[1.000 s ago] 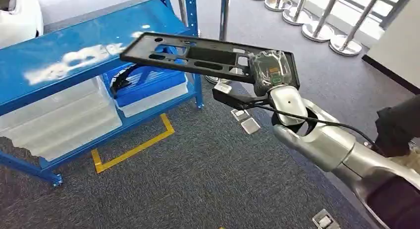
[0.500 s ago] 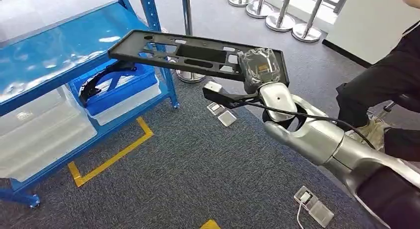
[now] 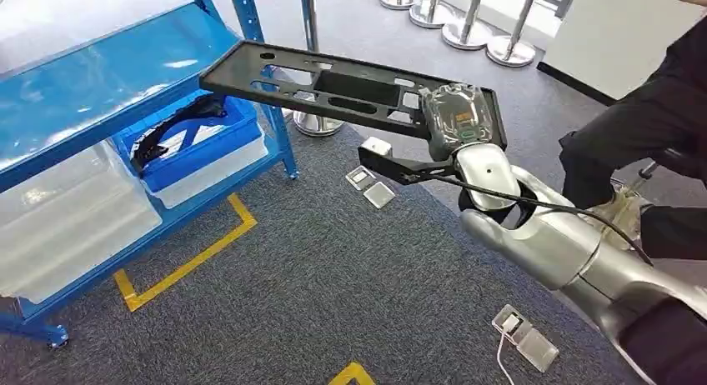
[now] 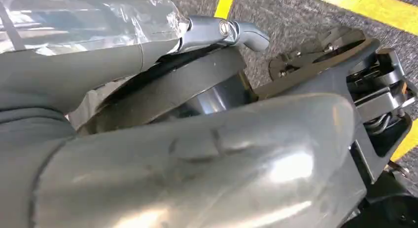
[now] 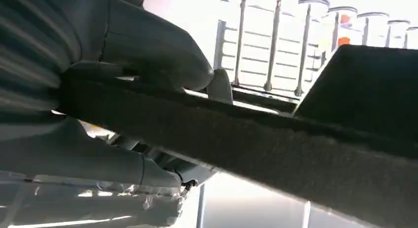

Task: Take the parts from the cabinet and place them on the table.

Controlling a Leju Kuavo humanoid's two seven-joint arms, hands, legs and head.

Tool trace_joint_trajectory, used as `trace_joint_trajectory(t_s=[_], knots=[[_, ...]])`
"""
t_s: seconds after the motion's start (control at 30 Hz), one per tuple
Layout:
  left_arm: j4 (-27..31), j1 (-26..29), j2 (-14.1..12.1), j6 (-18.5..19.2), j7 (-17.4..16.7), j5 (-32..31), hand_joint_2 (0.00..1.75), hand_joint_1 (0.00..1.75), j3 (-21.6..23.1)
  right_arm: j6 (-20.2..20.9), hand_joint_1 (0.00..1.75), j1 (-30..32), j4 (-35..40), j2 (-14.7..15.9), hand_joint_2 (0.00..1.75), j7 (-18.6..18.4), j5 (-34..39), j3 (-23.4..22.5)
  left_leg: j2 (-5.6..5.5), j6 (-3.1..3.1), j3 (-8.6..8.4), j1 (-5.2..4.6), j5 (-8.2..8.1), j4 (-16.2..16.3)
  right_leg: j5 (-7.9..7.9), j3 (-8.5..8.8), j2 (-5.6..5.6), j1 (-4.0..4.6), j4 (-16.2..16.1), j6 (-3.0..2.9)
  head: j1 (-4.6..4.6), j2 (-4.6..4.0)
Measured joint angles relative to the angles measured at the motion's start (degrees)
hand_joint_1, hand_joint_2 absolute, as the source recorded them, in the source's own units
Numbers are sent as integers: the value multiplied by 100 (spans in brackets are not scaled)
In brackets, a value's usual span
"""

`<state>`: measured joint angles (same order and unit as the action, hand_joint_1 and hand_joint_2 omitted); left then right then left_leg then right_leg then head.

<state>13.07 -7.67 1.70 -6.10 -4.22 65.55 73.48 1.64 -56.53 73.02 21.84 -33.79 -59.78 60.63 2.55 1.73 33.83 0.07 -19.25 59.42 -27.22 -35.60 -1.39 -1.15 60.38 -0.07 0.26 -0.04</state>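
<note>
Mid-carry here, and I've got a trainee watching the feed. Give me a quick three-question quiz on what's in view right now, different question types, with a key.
1. True or false: the right robot hand grips the black plastic panel at one end, so that the rest juts out over the floor.
2. Multiple choice: what lies in the blue bin on the blue cabinet? A) a curved black part B) a red box C) a coil of wire
3. Fill in: a person in dark clothes sits on the robot's ____ side.

Key: 1 true; 2 A, the curved black part; 3 right.
</note>
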Motion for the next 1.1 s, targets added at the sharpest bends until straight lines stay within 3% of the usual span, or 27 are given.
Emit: trace_joint_trajectory(t_s=[0.07, 0.13, 0.2, 0.23, 0.27, 0.3, 0.33, 0.4, 0.43, 0.47, 0.53, 0.57, 0.6, 0.63, 0.67, 0.83, 0.87, 0.93, 0.97, 1.0, 1.03, 1.07, 1.1], knots=[[0, -5, -2, 0, 5, 0, 0, 0, 0, 2, 175, 1, 0, 7, 175, -2, 0, 0, 49, 67, 0, 7, 7, 0, 31, -28, 67, 12, -6, -90, -18, 2], [0, -9, 0, 0, 5, -2, 0, 0, 0, 0, 175, -6, 4, 0, 175, 0, 0, 0, -123, 135, 82, 30, -254, 274, 74, -36, 120, -5, -28, -164, -61, 2], [0, -9, 0, 0, 9, -2, 0, 0, 0, 0, 175, -6, 13, -9, 175, -2, 0, 0, -199, 150, 423, 25, -732, 1125, 91, -59, 182, 23, -27, -200, -162, 2], [0, -19, 0, -2, 15, 2, 0, 0, 0, 2, 175, -6, 13, -11, 175, -2, 0, 0, -205, 146, 590, 21, -883, 1523, 99, -70, 217, 44, -25, -213, -190, 2], [0, -25, 0, -7, 13, 7, 0, 0, 0, 4, 175, -5, 13, -13, 175, -2, 0, 2, -208, 127, 690, 11, -937, 1777, 107, -81, 257, 64, -24, -226, -210, 0], [2, -26, 0, -11, 9, 9, 0, 0, 0, 7, 175, -3, 13, -15, 175, 0, 0, 2, -212, 90, 659, -1, -844, 1730, 114, -84, 310, 83, -23, -234, -234, 0], [2, -23, 2, -13, -6, 9, 0, 0, 0, 7, 175, -4, 13, -18, 175, 0, 0, 2, -221, 43, 518, -10, -653, 1452, 119, -82, 354, 103, -23, -236, -258, 2], [9, -13, 9, -15, -24, 9, 0, 0, 0, 4, 175, -17, 15, -20, 175, -2, 0, 0, -346, -99, 65, -57, -146, 490, 129, -70, 440, 140, -25, -240, -297, 0], [9, 3, 7, -15, -24, 11, 0, 0, 0, 4, 175, -19, 15, -22, 175, -2, -5, 0, -525, -184, -32, -53, -128, 198, 139, -82, 459, 123, -31, -238, -293, 2], [13, 3, 24, -24, -24, 4, 0, 0, 0, 4, 175, -35, 13, -22, 175, -13, -7, 0, -528, -188, -43, -45, -100, 107, 157, -106, 495, 132, -15, -215, -227, 2], [17, 1, 28, -4, -2, 4, 0, 0, 0, 0, 175, -36, 15, -31, 175, -55, -7, 0, -439, -196, -61, -85, -115, 48, 207, -159, 537, 61, -41, -132, -282, 0], [18, 0, 31, 0, 0, 2, 0, 0, 0, 2, 175, -37, 15, -26, 175, -79, -7, -4, -406, -209, -74, -85, -81, -15, 240, -152, 560, 61, -74, -81, -304, 0], [24, 1, 46, 4, -2, 0, 0, 0, 0, 11, 175, -34, 15, 4, 175, -90, -7, -28, -347, -200, -128, -21, -1, -173, 216, -158, 545, 105, -66, -60, -317, 0], [24, 6, 46, 4, -2, -2, 0, 0, 0, 24, 175, -49, 15, 15, 175, -98, -9, -55, -322, -207, -142, -21, 44, -231, 109, -210, 394, 116, 39, -32, -271, 0], [24, 7, 46, 4, -2, -9, 0, 0, 0, 28, 175, -69, 15, 15, 175, -98, -13, -83, -285, -233, -129, -16, 65, -248, -98, -350, 305, 99, 331, -11, -208, 2], [24, 8, 46, 7, -2, -9, 0, 0, 0, 33, 175, -76, 15, 15, 175, -98, -15, -90, -267, -234, -120, -16, 66, -248, -218, -444, 277, 85, 547, 5, -184, 0], [24, 9, 46, 9, -2, -11, 0, 0, 0, 37, 175, -75, 17, 15, 175, -101, -15, -92, -255, -230, -117, -16, 69, -248, -293, -507, 262, 76, 700, 17, -170, 2], [13, 20, 42, 30, 9, -37, 0, 0, 0, 101, 175, -19, 15, 44, 175, -120, -44, -94, -145, -223, -104, -10, 64, -229, -540, -858, 190, 6, 1545, 90, -79, 0], [11, 19, 42, 33, 13, -44, 0, 0, 0, 155, 175, -15, 20, 63, 175, -140, -72, -98, -70, -175, -103, 11, 32, -180, -102, -466, 126, -40, 829, 143, -15, 0], [9, 19, 39, 33, 13, -53, 0, 0, 0, 168, 175, -20, 35, 66, 175, -151, -77, -107, -37, -131, -99, 22, -5, -128, 141, -165, 25, -49, 267, 162, 6, 2], [4, 19, 22, 39, 15, -57, 0, 0, 0, 186, 175, -25, 50, 70, 175, -153, -79, -125, -2, -86, -87, 18, -43, -84, 73, -20, -129, -26, -30, 175, 39, 0], [-4, 14, 7, 57, 20, -57, 0, 0, 0, 201, 175, -49, 68, 66, 175, -153, -77, -127, 5, -52, -61, -26, -64, -19, 94, -37, -81, 12, -58, 100, 79, 0], [-4, 15, 2, 72, 31, -48, 0, 0, 0, 210, 175, -51, 83, 66, 175, -153, -74, -129, 17, -30, -59, -27, -59, -31, 85, -47, -5, -3, -25, 22, 43, 0]])
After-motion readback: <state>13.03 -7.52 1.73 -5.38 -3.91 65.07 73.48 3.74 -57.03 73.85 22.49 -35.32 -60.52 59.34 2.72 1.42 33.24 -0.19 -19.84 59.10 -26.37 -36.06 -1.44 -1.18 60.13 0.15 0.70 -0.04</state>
